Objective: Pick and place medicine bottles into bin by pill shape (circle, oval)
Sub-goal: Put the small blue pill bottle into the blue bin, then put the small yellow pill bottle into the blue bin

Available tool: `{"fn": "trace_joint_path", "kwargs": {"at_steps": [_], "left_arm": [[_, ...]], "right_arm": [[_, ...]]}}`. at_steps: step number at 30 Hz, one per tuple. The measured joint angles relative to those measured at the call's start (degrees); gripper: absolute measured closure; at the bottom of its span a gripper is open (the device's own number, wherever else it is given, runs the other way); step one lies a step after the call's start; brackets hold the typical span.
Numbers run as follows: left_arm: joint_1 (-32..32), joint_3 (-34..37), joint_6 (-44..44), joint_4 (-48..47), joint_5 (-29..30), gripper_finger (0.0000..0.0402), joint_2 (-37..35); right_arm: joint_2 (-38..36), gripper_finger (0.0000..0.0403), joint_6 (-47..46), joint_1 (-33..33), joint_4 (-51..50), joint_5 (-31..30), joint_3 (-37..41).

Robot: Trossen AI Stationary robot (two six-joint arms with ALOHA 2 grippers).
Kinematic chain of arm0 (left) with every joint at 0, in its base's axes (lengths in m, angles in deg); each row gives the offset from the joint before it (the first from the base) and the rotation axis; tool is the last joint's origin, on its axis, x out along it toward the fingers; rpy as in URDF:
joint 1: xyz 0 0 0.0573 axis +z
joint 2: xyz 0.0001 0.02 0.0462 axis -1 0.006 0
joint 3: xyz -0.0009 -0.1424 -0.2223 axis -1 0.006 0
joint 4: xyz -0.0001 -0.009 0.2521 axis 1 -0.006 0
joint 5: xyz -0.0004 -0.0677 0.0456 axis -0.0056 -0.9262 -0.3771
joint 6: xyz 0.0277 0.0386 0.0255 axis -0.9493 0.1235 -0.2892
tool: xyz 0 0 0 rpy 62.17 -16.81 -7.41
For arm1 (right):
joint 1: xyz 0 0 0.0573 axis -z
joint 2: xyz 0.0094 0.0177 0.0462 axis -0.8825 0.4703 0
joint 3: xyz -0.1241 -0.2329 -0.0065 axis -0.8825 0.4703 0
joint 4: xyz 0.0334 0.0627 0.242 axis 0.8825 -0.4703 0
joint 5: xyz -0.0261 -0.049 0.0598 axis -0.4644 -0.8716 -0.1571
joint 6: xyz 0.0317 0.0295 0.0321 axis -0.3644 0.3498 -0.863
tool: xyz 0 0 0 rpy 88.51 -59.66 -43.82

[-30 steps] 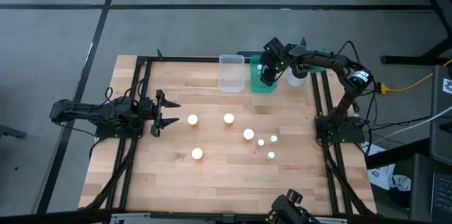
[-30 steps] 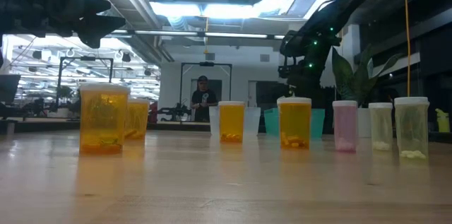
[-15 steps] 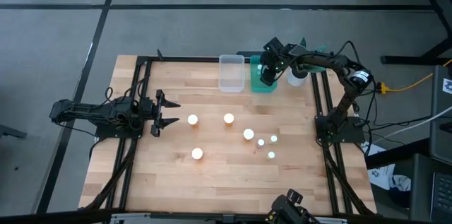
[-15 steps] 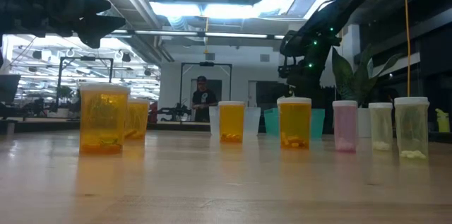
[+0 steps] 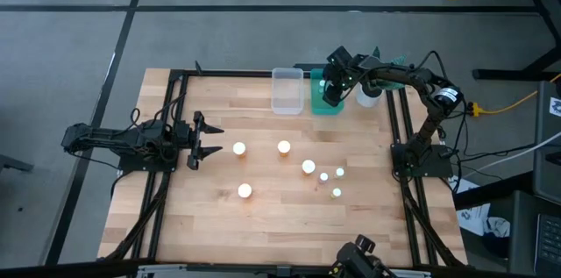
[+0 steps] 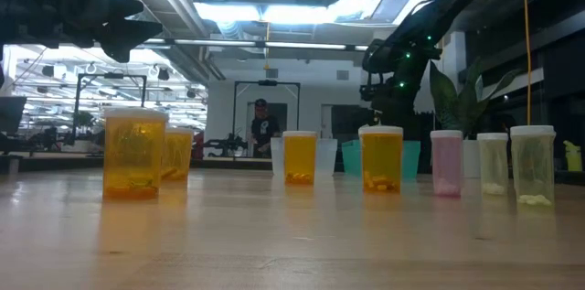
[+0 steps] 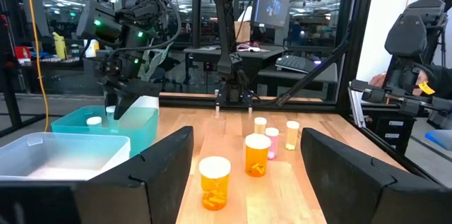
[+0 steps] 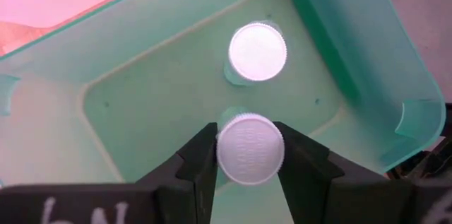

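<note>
My right gripper [image 8: 248,143] is down inside the teal-green bin [image 5: 329,103] at the table's far edge, shut on a small white-capped bottle [image 8: 250,148]. A second white-capped bottle [image 8: 258,52] stands on the bin's floor just beyond it. My left gripper [image 5: 206,138] waits open and empty at the table's left side. Four orange bottles [image 5: 238,148], [image 5: 283,147], [image 5: 308,167], [image 5: 244,191] and three smaller bottles [image 5: 323,176], [image 5: 339,173], [image 5: 336,193] stand on their bases mid-table. My right gripper pinches the small bottle by the sides of its white cap [image 8: 224,150], one finger on each side. The fingers come from above, pointing down into the bin. The bottle is upright; the cap hides whether its base rests on the bin's floor.
The clear bin [image 5: 287,91] stands right beside the teal-green one, on its left. A white pot with a green plant [image 5: 369,96] stands at the far right, close to my right arm. Bare wood lies along the table's near edge.
</note>
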Motion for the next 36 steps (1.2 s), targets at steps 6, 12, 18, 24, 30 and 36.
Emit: {"fn": "trace_joint_path", "kwargs": {"at_steps": [6,12,18,24,30,36], "left_arm": [[0.01,-0.01,0.00,0.00,-0.01,0.0147,-0.02],[0.01,0.01,0.00,0.00,0.00,0.0147,0.00],[0.01,0.01,0.00,0.00,0.01,0.0147,0.00],[0.01,0.00,0.00,-0.01,0.01,0.0147,-0.02],[0.00,-0.01,0.04,-0.02,-0.01,0.0147,-0.02],[0.00,0.01,0.06,-0.02,0.00,0.0147,-0.02]], "right_arm": [[-0.02,0.0218,0.02,0.00,0.24,-0.01,0.00],[-0.02,0.0166,-0.04,0.00,0.20,-0.01,0.00],[-0.02,0.0162,-2.97,-0.13,-2.70,0.00,-1.66],[-0.24,0.0177,-6.19,-1.50,-12.33,-0.03,-9.54],[-0.28,0.0185,-9.34,-4.57,-28.85,0.00,-17.93],[-1.98,0.0186,-15.19,-10.54,-38.50,0.01,-17.83]]}}
